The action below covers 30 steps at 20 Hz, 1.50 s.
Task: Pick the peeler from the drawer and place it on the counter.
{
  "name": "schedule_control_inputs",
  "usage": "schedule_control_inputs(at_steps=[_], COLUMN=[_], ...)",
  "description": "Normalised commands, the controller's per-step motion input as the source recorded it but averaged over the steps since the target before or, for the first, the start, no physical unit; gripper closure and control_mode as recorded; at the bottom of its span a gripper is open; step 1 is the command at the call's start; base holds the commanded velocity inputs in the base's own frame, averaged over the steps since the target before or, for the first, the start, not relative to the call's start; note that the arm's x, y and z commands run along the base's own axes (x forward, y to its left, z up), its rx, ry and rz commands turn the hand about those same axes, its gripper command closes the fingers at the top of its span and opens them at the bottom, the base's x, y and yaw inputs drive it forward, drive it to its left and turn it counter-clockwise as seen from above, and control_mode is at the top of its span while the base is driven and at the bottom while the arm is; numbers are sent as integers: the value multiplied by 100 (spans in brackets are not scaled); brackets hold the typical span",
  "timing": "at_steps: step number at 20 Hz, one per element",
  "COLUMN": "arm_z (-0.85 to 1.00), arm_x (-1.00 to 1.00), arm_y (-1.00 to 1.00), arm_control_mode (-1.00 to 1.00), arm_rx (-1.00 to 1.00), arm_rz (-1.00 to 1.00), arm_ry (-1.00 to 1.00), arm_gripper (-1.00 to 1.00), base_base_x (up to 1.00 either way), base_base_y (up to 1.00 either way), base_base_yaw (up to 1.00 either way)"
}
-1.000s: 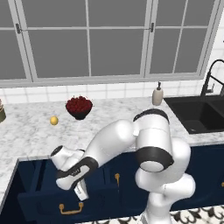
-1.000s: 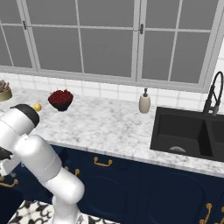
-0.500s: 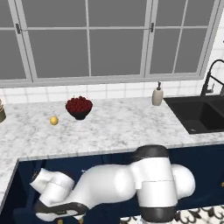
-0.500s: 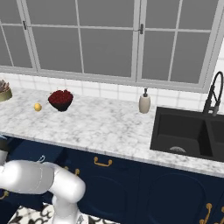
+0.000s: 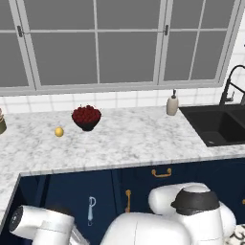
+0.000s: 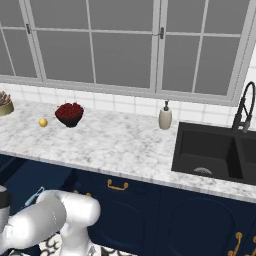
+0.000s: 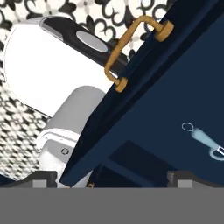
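Blue-handled slim peeler [image 7: 204, 141] lies in the open navy drawer [image 5: 67, 201]; jaws wide, empty. Descending off-line risks striking the drawer's front edge.

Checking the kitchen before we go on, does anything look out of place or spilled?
Nothing is spilled or damaged. The drawer stands pulled open with the peeler lying flat inside, as expected; the lemon sits loose on the counter.
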Motion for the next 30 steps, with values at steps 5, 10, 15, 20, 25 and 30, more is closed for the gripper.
schedule_control_inputs(at_steps=[5, 10, 15, 20, 25, 30], arm_z=[89, -11, -22, -12, -66, -65], arm_x=[48, 99, 89, 28, 0, 2], arm_y=[-85, -39, 24, 32, 38, 9], arm_control_mode=[-100, -100, -100, -100, -100, -100], arm_rx=[29, 11, 1, 3, 3, -1], arm_rz=[21, 38, 45, 28, 10, 5], arm_ry=[4, 23, 44, 22, 1, 1], arm_gripper=[-100, -100, -100, -100, -100, -100], base_base_x=[0, 0, 0, 0, 0, 0], base_base_y=[0, 0, 0, 0, 0, 0], base_base_yaw=[0, 0, 0, 0, 0, 0])
